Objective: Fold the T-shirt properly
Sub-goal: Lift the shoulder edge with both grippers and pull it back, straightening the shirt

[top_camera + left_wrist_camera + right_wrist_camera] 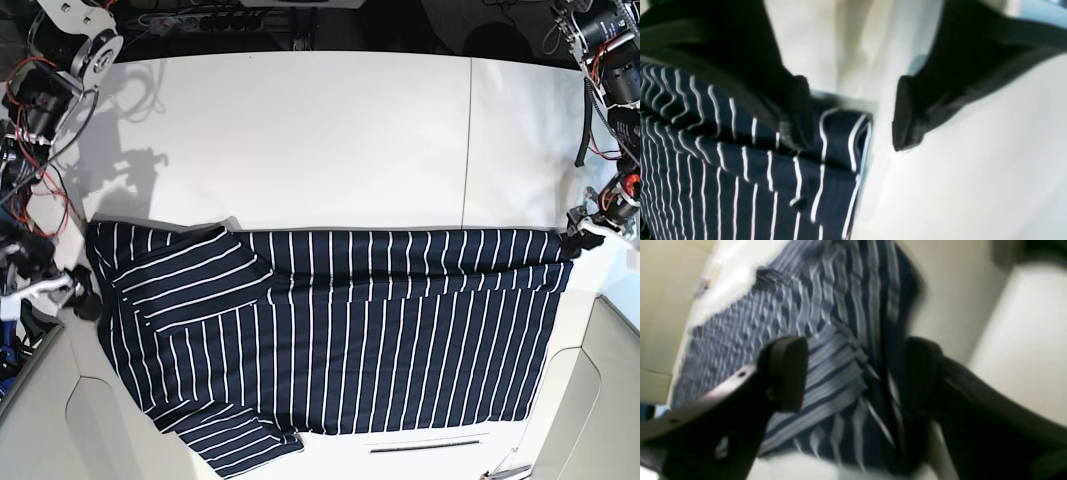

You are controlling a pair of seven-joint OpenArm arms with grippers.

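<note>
The T-shirt, dark navy with thin white stripes, lies spread across the front half of the white table. Its far edge runs straight from side to side, and one sleeve lies folded over at the left. My left gripper sits at the shirt's right far corner. In the left wrist view it is open, and the shirt corner lies loose beside one finger. My right gripper is at the shirt's left edge. Seen from the right wrist, it is open above the blurred striped cloth.
A seam crosses the table top on the right. Arm bases with red and black cables stand at the far left and far right corners. The shirt's near hem reaches almost to the table's front edge.
</note>
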